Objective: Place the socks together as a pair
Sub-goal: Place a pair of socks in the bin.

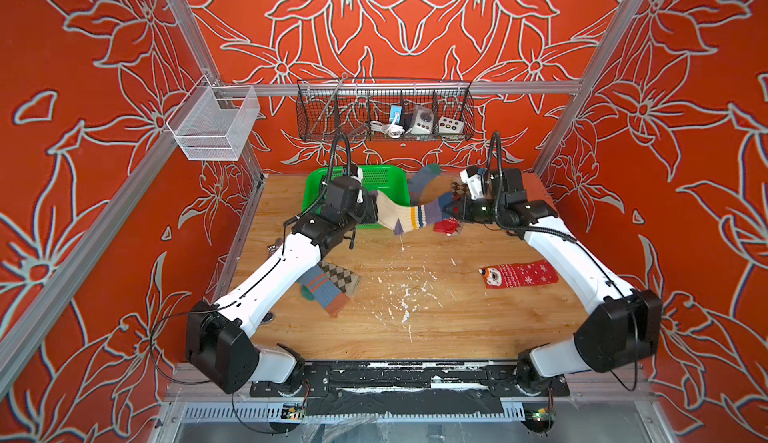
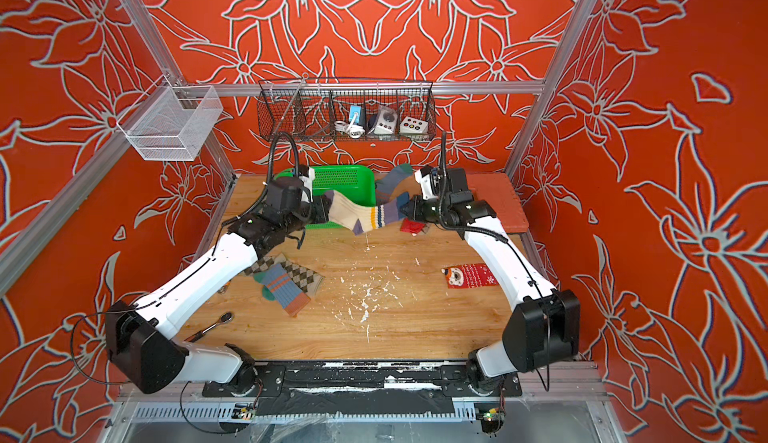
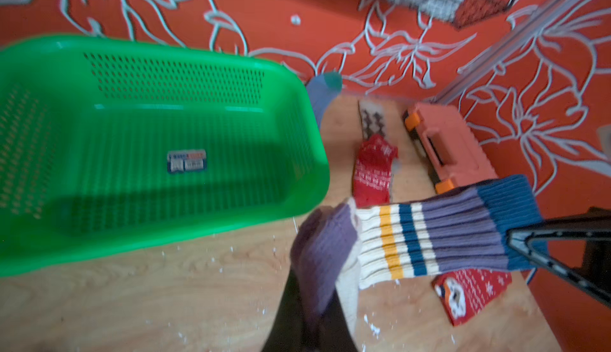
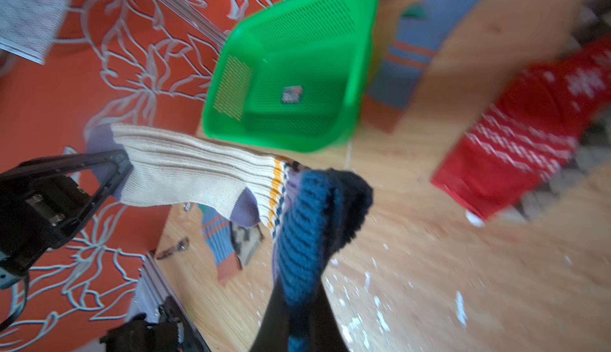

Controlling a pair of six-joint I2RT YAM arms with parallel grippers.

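My left gripper (image 1: 372,212) is clamped on the toe and my right gripper (image 1: 456,211) on the navy cuff of the striped sock (image 1: 409,216), sagging slightly above the tabletop (image 1: 436,328); over-stretching or uneven motion may pull 1 end free.

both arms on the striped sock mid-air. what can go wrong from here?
1. The striped sock sags slightly between the left gripper and right gripper; too much pull may slip an end free.
2. It hangs close to the green basket and a crumpled red sock; set down here, it might drape over either.
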